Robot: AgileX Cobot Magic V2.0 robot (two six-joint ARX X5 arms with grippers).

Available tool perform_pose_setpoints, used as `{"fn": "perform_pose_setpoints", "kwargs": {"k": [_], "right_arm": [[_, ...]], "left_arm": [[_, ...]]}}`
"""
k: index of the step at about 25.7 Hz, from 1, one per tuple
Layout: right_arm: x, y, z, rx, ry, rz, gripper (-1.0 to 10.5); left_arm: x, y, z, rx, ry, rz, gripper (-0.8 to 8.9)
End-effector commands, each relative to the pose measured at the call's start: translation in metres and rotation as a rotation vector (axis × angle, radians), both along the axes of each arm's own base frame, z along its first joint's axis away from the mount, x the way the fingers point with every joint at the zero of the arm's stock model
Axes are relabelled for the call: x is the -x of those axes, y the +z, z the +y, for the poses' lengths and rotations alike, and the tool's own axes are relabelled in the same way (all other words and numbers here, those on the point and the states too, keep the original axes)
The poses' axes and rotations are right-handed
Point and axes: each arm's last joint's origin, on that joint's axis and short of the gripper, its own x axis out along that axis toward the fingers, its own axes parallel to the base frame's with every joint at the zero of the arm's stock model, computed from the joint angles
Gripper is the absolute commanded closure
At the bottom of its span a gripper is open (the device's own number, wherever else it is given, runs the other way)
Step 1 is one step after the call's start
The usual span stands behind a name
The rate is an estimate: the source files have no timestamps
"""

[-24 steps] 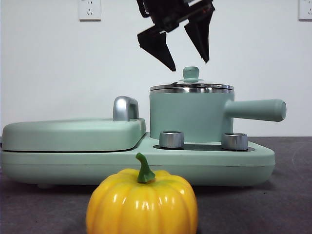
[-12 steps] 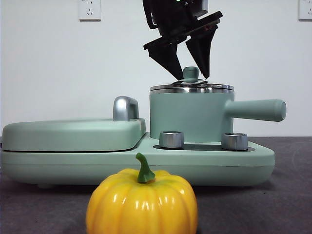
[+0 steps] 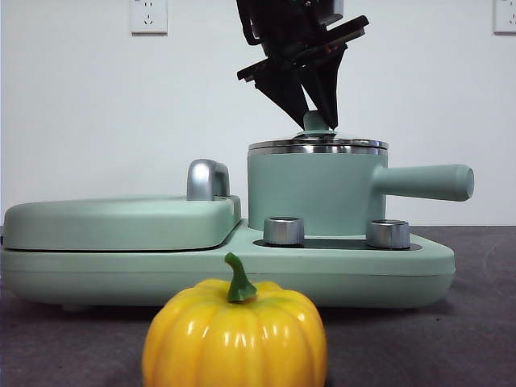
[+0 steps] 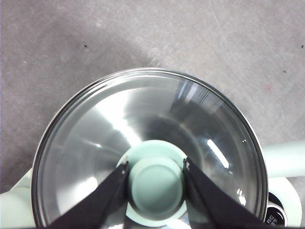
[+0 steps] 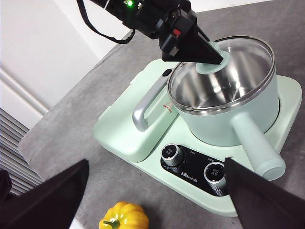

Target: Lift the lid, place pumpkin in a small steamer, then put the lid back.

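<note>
Lid sits on steamer; left gripper clamps its knob. Right gripper wide, apart. Pumpkin on grey table.

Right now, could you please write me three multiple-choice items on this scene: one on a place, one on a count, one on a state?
1. Where is the pumpkin?
A. in the small steamer
B. on the table in front of the cooker
C. in a gripper

2. How many steel dials are on the cooker's front panel?
A. one
B. two
C. four

3. What is the left gripper doing?
A. waiting away, open
B. holding the pot handle
C. closed on the lid's knob

Key: 1 B, it sits on the grey table. 2 B, two dials show side by side. 3 C, both jaws touch the knob, and the lid sits on the small steamer.
</note>
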Motion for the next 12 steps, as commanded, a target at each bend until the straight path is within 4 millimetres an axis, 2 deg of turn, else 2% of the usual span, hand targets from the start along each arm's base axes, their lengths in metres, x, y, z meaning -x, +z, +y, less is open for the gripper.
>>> {"fn": "perform_pose_setpoints", "kwargs": {"k": [1, 8, 12], "right_arm": [[0.001, 0.005, 0.000, 0.001, 0.005, -0.024, 5.0], [0.001, 0.005, 0.000, 0.001, 0.005, -0.024, 5.0], [0.001, 0.005, 0.000, 0.001, 0.004, -0.024, 5.0]], "left_arm": [[-0.001, -0.009, -0.007, -0.018, -0.008, 0.024, 8.00], [-0.003, -0.005, -0.005, -0.007, -0.004, 0.011, 8.03], [-0.003, 0.009, 0.002, 0.018, 0.008, -0.017, 8.03]]}}
